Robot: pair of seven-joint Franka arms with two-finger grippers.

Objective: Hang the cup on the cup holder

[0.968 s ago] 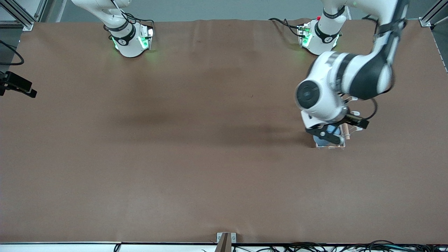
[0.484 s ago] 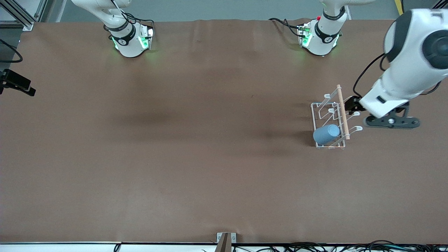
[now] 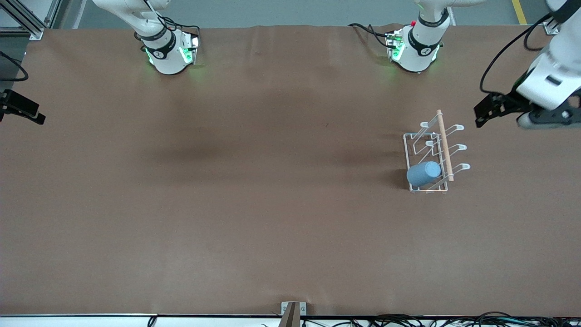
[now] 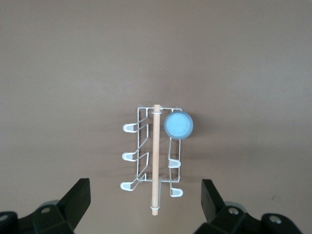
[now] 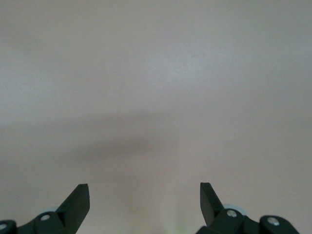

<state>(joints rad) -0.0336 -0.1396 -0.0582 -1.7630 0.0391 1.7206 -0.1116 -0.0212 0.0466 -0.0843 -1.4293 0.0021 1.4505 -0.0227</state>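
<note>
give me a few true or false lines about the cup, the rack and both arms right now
1. The cup sits on a prong of the rack, at the rack's end nearer the front camera. True.
2. The left end effector is shut on the cup. False: it is open, empty, and up in the air off to the side of the rack, toward the left arm's end of the table.
3. Five prongs of the rack are bare. True.
4. The wooden rod has fallen off and lies on the table. False: it sits along the top of the rack.
5. The right end effector is shut. False: its fingers are spread wide, with nothing between them.
</note>
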